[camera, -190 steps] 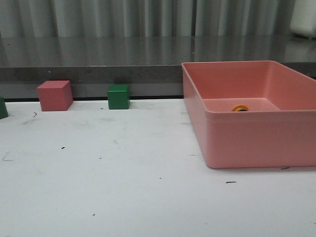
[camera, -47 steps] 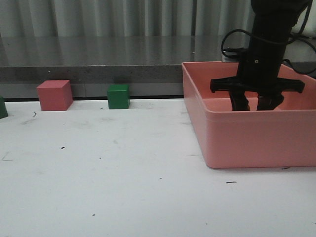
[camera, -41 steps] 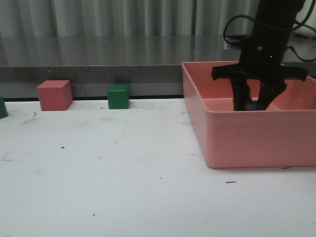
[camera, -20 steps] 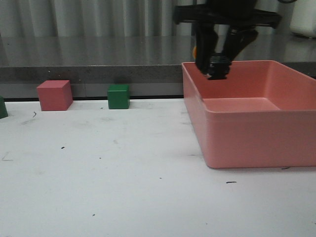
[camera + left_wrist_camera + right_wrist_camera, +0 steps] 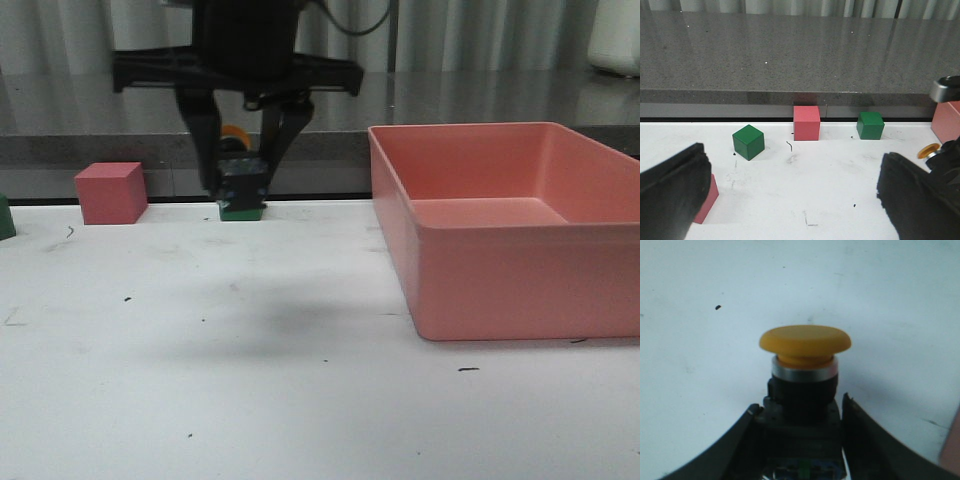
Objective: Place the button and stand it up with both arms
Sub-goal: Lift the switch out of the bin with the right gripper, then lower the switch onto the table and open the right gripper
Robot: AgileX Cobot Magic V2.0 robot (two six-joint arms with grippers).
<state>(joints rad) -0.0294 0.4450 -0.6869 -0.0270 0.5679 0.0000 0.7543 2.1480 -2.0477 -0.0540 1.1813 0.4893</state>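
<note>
The button (image 5: 243, 181), a yellow mushroom cap on a black boxy body, hangs above the white table just in front of a green cube (image 5: 241, 211). My right gripper (image 5: 243, 186) is shut on its body, the fingers pointing down. The right wrist view shows the button (image 5: 805, 347) cap-forward between the two fingers of the right gripper (image 5: 801, 407), with white table behind. My left gripper (image 5: 795, 192) is open and holds nothing, its fingers (image 5: 672, 185) wide apart high over the table. The button's yellow cap (image 5: 929, 150) shows at that view's edge. The left gripper is outside the front view.
A large pink bin (image 5: 520, 280) stands on the right of the table. A pink cube (image 5: 111, 192) and a second green cube (image 5: 5, 218) sit along the back left. The left wrist view shows a green cube (image 5: 748, 142), pink cube (image 5: 806, 123), green cube (image 5: 870, 125) and another pink cube (image 5: 707, 197).
My right gripper closed on the button inside the pink bin, lifted it out and carried it left to above the table in front of the green cube.
</note>
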